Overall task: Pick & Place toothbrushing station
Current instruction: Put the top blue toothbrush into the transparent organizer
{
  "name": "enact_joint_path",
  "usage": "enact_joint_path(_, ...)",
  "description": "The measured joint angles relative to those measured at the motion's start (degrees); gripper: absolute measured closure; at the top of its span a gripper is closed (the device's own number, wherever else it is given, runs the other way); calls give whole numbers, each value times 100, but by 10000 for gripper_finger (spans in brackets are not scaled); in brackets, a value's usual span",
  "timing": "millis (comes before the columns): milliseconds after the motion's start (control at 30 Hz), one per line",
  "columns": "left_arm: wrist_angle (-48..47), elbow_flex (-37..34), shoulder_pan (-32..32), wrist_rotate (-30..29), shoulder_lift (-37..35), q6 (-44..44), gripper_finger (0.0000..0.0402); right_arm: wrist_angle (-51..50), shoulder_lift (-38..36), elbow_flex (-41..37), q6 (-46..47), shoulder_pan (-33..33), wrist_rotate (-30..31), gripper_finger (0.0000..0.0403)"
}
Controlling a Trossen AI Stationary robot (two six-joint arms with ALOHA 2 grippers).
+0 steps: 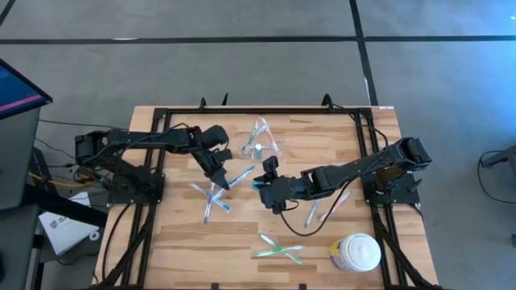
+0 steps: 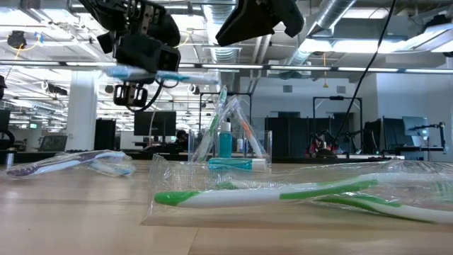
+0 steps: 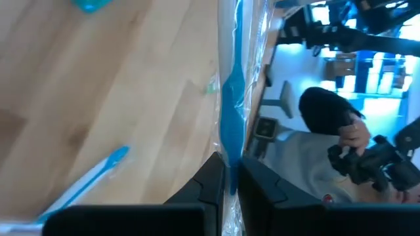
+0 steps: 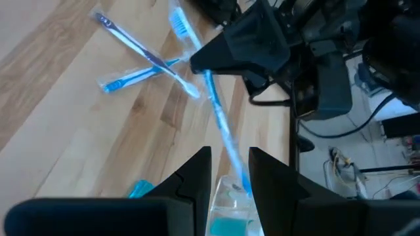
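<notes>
- Left gripper (image 1: 219, 179) clenching a wrapped blue toothbrush (image 1: 235, 176), lifting it clear of the table (image 1: 161, 242) at about 9 o'clock of centre.
- Clear holder (image 1: 260, 145) standing at 12 o'clock, already carrying some brushes.
- Right gripper (image 1: 260, 185) partly open, holding nothing.
- Green toothbrushes (image 1: 278, 250) lying at 6 o'clock, not yet placed.

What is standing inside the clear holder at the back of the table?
Inside the clear holder stand a teal tube and leaning toothbrushes; how many brushes cannot be told through the plastic.
</notes>
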Motion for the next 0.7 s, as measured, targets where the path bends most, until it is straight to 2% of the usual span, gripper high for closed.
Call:
enact_joint_path(467,1518,0,-161,91,0,-1063,380,198,0,0,-677,33,5,310)
enact_joint_path(700,1851,0,-167,102,0,-1306,380,465,0,0,-1252,118,15,310)
